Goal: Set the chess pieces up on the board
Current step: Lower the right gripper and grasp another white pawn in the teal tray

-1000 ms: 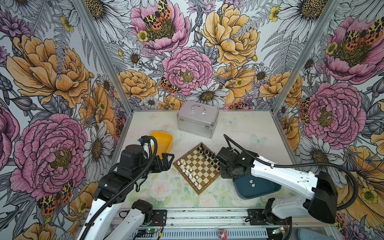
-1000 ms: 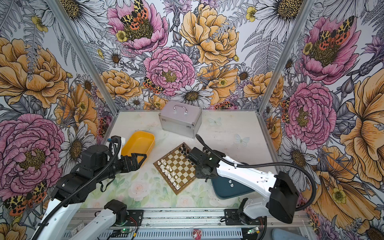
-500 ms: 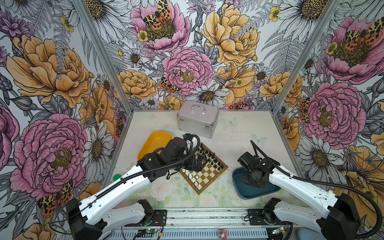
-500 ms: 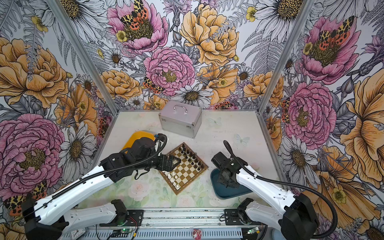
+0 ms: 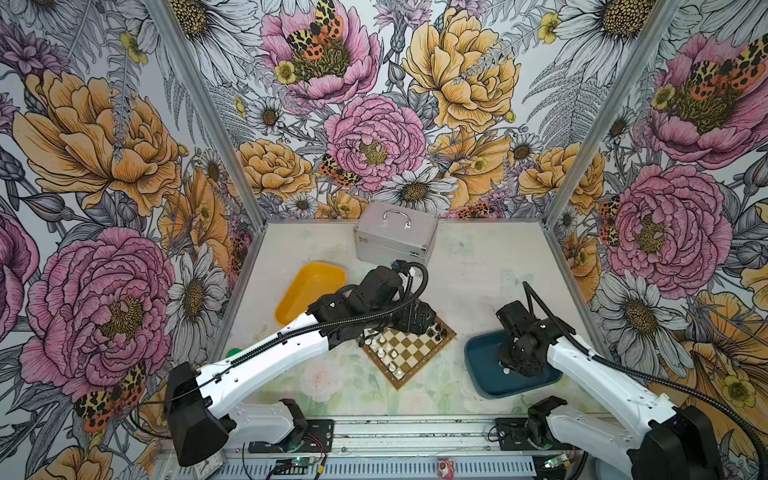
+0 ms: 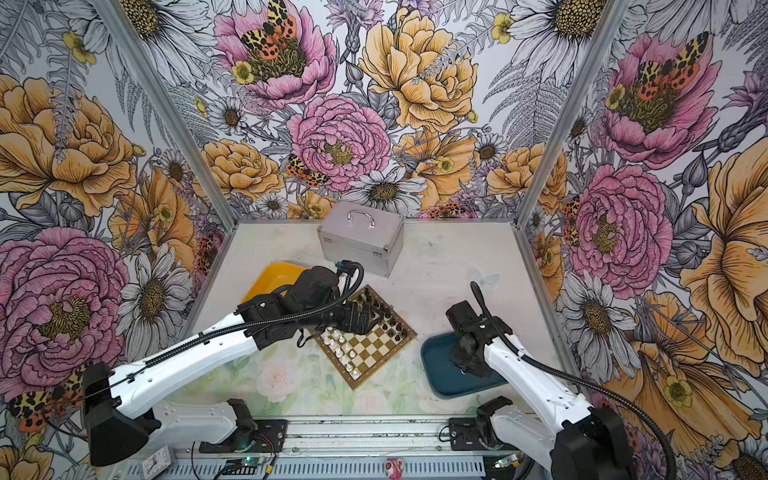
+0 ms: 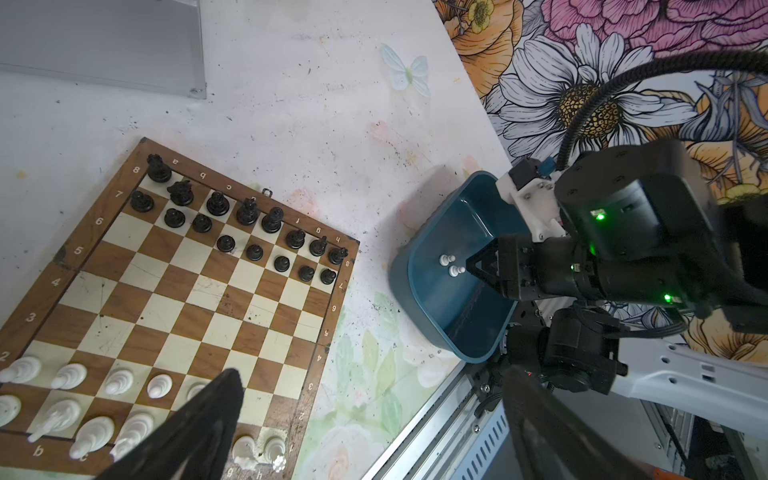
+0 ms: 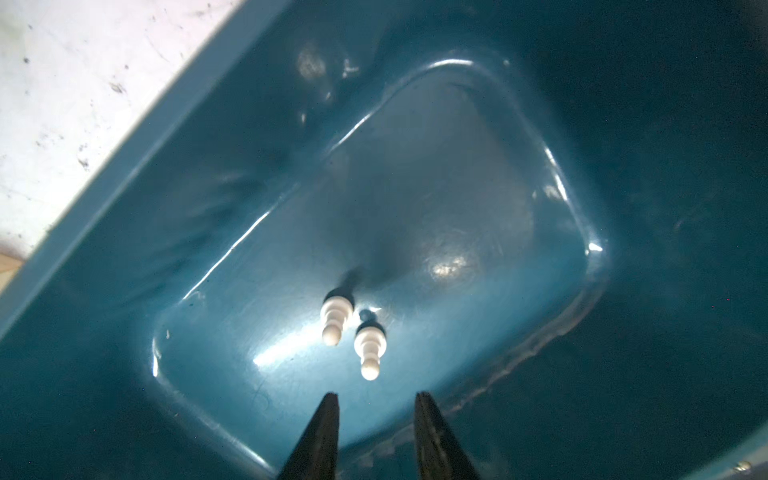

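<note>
right wrist | two white pawns point(image 8: 332, 320) in teal tray point(image 8: 124, 174) | right pincer point(image 8: 376, 401) parted

Board point(image 7: 56, 282) rim: white digits 2 to 8 down both sides, letters a, b, c, f, g, h along ends

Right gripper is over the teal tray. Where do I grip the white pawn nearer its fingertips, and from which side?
Take the nearer pawn by the narrow neck under its round head, coming straight down. It looks upright in the teal tray, so the neck is open from above. The other pawn stands close; the right gripper should straddle only one.
</note>
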Available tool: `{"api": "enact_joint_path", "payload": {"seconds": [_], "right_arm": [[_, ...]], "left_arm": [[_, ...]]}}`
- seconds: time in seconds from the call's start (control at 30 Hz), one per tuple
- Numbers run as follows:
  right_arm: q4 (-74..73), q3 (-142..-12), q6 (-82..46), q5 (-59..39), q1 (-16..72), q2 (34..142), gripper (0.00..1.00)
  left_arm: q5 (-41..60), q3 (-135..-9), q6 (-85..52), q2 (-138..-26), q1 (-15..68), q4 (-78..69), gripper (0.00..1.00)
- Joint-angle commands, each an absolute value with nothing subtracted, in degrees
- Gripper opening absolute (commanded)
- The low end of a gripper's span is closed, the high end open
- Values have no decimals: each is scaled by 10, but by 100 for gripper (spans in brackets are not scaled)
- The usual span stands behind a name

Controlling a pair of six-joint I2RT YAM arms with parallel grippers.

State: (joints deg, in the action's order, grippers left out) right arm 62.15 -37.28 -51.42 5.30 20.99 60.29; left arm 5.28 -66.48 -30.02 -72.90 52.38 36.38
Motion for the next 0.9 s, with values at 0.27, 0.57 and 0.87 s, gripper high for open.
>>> {"api": "enact_joint_path", "payload": {"seconds": [0.27, 0.57, 0.87], "right_arm": [[557, -363, -483, 18, 191, 637, 32], [546, -372, -472, 17, 185, 667, 29], [539, -377, -462, 17, 180, 689, 23]], "left_arm": [[49, -697, -282, -753, 517, 345, 99], [61, -696, -278, -751, 498, 345, 99], [71, -690, -276, -741, 482, 347, 99]]}}
